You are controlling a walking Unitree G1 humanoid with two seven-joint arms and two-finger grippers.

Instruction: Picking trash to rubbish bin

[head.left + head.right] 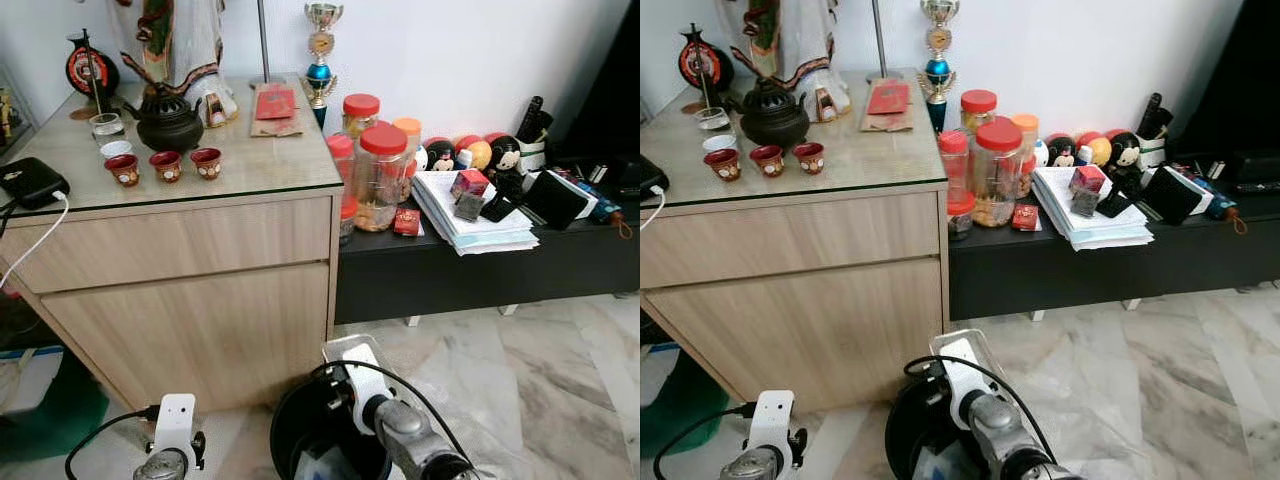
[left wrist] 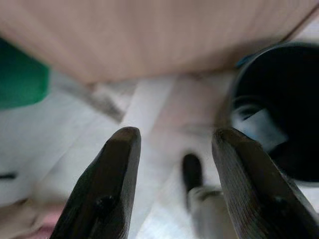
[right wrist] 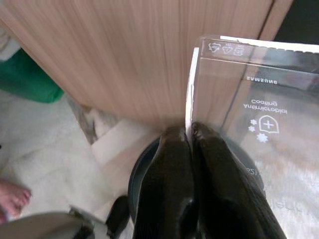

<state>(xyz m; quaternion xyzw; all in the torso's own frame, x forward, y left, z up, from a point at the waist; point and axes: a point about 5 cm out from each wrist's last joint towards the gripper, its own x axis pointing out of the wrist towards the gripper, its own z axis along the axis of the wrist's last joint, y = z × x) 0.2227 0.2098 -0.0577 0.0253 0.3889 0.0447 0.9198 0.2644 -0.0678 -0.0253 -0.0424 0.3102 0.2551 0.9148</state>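
Your right gripper (image 3: 192,132) is clamped on the clear plastic packaging box (image 3: 259,114) above the round black rubbish bin (image 1: 300,425) (beside the wooden cabinet (image 1: 190,300)); your left gripper (image 2: 174,144) hangs fingers apart.

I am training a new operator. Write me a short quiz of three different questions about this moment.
1. True or false: the right tool is shut on the clear plastic package.
2. What lies directly below that package? A) black bin B) green bag C) black bench
3. How are the left tool's fingers?

Key: 1 true. 2 A. 3 open, nothing between them.
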